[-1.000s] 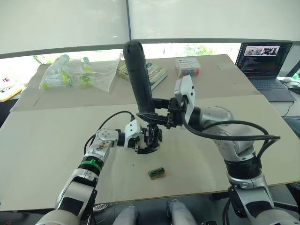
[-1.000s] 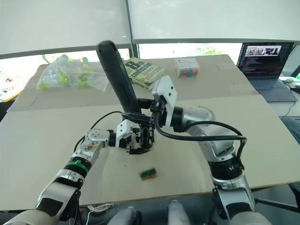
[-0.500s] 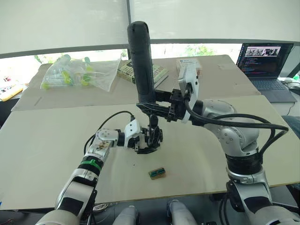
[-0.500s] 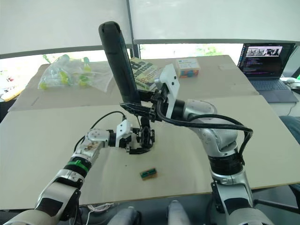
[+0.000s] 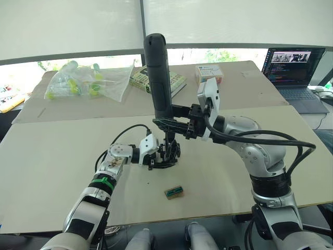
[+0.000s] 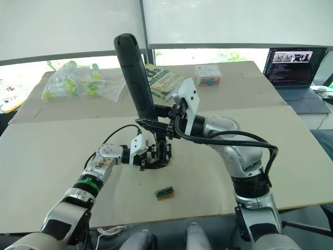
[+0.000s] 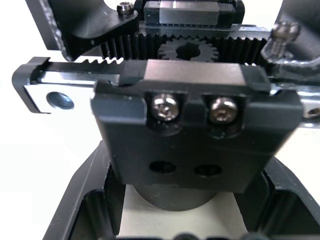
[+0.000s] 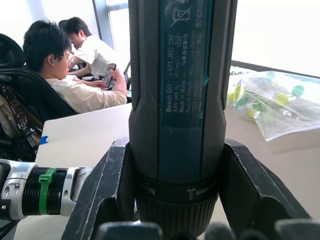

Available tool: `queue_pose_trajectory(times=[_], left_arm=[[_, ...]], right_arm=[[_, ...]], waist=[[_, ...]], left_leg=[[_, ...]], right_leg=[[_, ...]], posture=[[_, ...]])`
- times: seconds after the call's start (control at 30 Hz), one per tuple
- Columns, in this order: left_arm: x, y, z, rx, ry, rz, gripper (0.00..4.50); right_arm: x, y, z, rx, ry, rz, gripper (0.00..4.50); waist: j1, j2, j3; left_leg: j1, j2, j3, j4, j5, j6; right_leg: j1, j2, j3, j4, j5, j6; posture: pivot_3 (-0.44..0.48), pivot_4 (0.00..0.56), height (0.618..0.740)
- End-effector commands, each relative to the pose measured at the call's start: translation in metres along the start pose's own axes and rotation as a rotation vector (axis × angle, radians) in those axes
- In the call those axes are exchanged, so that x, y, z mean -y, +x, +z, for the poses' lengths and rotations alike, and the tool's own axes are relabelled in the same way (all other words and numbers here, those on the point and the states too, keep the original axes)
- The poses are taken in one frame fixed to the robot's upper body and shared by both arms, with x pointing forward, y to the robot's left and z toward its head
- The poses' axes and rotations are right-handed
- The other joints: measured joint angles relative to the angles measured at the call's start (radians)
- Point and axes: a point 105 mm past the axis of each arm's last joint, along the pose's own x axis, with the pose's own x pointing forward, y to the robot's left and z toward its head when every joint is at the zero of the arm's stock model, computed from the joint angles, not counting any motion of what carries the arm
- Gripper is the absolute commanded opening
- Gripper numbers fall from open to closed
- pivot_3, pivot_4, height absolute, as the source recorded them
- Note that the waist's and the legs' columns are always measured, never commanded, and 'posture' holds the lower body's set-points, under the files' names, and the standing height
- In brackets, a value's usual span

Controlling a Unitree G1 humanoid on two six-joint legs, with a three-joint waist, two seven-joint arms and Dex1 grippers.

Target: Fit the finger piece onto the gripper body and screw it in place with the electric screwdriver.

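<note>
Upright, electric screwdriver (image 5: pixel 158 78) was clamped by right gripper (image 5: pixel 174 124), gripper body (image 5: pixel 167 152) by left gripper (image 5: pixel 156 154); tilt risked bit slipping off screw.

black electric screwdriver (image 5: pixel 158 73) | black gripper body (image 5: pixel 166 154) | tan-green block (image 5: pixel 174 192)

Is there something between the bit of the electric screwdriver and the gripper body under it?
Nothing visible. The right gripper holds the electric screwdriver nearly upright, its bit pointing down at the gripper body, which the left gripper grips on the table.
</note>
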Motion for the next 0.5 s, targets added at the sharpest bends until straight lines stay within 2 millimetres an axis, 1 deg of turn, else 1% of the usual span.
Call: queue_pose_trajectory(times=[0.03,0.5], left_arm=[[-0.0064,-0.0032,0.0081,0.005,0.037,0.010,2.34],[-0.0071,-0.0046,0.0103,0.009,0.042,0.012,2.34]], right_arm=[[-0.0093,0.0007,0.0219,0.083,-0.073,0.030,1.91],[-0.0075,0.0034,0.0179,0.078,-0.077,0.026,1.91]], waist=[[0.000,0.000,0.000],[0.000,0.000,0.000]], left_leg=[[0.000,0.000,0.000,0.000,0.000,0.000],[0.000,0.000,0.000,0.000,0.000,0.000]], right_leg=[[0.000,0.000,0.000,0.000,0.000,0.000],[0.000,0.000,0.000,0.000,0.000,0.000]], posture=[[0.000,0.150,0.740],[0.000,0.150,0.740]])
